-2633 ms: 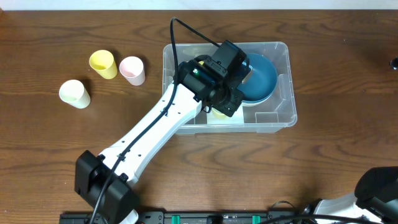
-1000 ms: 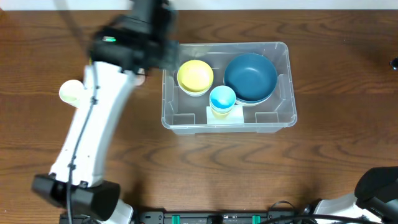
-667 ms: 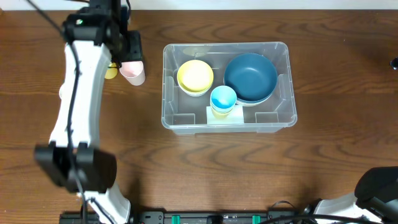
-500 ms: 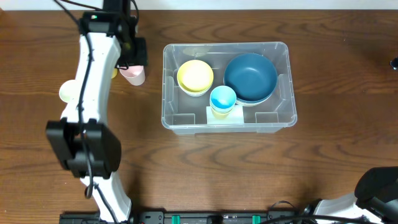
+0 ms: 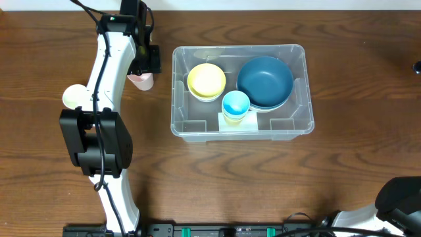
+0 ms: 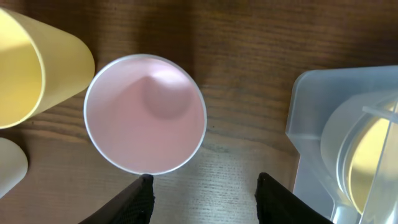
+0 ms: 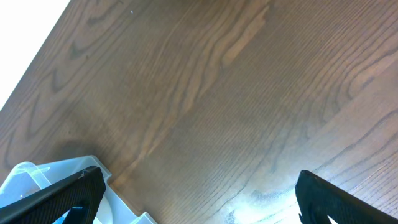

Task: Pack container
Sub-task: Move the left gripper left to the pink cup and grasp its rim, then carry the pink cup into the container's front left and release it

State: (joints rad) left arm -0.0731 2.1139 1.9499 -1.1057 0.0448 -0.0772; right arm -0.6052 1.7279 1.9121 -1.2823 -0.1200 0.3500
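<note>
1. At the near right corner of the surface (image 5: 263, 184), which is dark wood with a clear grain, only a small part of the right arm (image 5: 400, 197) shows. In its wrist view the right fingers (image 7: 348, 199) stand wide apart and hold nothing.
2. The container (image 5: 197, 131) stands about in the middle of the surface, a little toward the far edge. It is clear plastic, rectangular, with a rounded rim.
3. Inside, by its near wall, a small light-blue cup (image 5: 235, 104) stands upright, and a yellow rim shows under it.
4. Behind that, a round yellow bowl (image 5: 206, 80) lies in the far left part. A larger, smooth dark-blue bowl (image 5: 264, 80) fills the far right part.
5. Left of the container stands a cream cup (image 5: 74, 97). Farther back, a matte pink cup (image 6: 145, 121) stands near the container's far left corner, and a yellow cup (image 6: 31, 68) is just beside it.
6. The left fingers (image 6: 140, 198) hang over the pink cup, half open and empty.
</note>
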